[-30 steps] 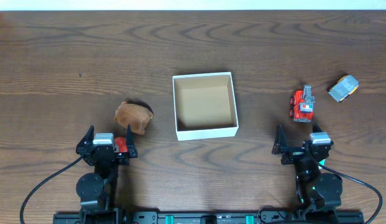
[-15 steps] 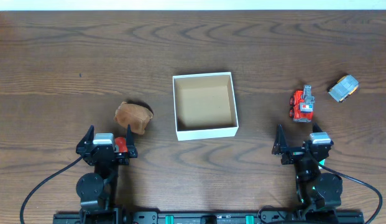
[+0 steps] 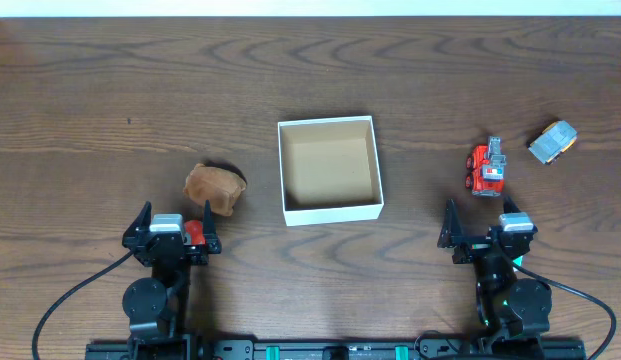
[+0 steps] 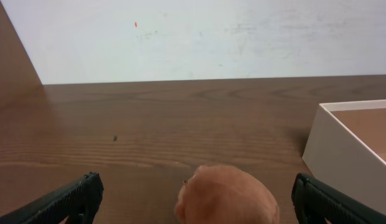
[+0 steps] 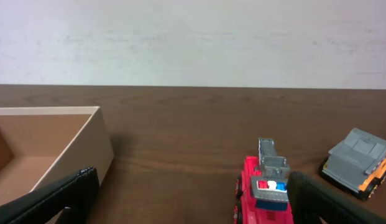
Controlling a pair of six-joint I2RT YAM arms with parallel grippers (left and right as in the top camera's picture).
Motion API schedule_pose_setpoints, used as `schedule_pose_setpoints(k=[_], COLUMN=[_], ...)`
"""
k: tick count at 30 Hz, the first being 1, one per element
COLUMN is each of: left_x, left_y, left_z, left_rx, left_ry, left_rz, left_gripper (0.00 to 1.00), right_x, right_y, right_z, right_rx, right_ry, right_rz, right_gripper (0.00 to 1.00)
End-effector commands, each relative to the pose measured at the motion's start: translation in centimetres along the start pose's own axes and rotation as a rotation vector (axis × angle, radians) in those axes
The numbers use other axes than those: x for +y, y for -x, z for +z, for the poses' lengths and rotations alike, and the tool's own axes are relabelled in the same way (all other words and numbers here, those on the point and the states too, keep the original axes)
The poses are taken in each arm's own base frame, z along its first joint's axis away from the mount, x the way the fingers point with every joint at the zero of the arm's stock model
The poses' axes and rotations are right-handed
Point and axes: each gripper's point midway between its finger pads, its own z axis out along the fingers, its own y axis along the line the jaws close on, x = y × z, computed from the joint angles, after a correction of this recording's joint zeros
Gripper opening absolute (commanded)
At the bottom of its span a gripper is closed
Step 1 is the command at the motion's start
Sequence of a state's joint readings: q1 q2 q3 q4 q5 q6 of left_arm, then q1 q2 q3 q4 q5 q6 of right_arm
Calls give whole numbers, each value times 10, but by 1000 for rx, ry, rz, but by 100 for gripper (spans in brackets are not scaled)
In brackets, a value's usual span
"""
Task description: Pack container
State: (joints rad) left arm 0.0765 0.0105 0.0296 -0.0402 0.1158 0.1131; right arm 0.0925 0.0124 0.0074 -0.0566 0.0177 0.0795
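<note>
1. Surveyed dark wood-grain table point(image 3: 110, 80) with a plain white wall behind it.
2. Located container point(image 3: 333, 212) at table centre, open side up, nothing inside, well apart from both arms.
3. Judged container light, thin-walled cardboard, likely to flex if squeezed and to slide if nudged. Recommended pinching one wall over the rim, mid-side.
4. Recorded left gripper point(image 3: 174, 218) and right gripper point(image 3: 480, 225) at near edge, jaws spread wide, holding nothing.
5. Noted brown plush point(image 3: 214, 188) just ahead of left gripper, and red truck point(image 3: 486, 170) and grey car point(image 3: 552, 142) ahead of right.
6. Could not identify small red item point(image 3: 195, 232) beside left gripper, partly hidden. Found container cut off in both wrist views.
</note>
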Motion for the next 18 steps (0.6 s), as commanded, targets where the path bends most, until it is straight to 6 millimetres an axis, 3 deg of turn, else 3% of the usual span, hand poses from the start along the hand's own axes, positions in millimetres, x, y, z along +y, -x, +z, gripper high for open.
schedule_pose_setpoints(k=[1, 9, 14, 18], left_x=[-2, -2, -2, -2], left_y=[-17, -17, -17, -16], left_z=[2, 2, 2, 1], left_rx=[45, 45, 44, 55], left_ry=[-7, -7, -7, -4], left_rz=[19, 19, 18, -132], left_gripper=[98, 98, 98, 98], right_x=[-10, -22, -22, -20], right_y=[-1, 8, 29, 53], right_z=[0, 0, 4, 13], right_rx=[1, 13, 66, 151], right_ry=[-57, -132, -147, -154], right_rz=[48, 82, 78, 49], right_gripper=[99, 99, 99, 99])
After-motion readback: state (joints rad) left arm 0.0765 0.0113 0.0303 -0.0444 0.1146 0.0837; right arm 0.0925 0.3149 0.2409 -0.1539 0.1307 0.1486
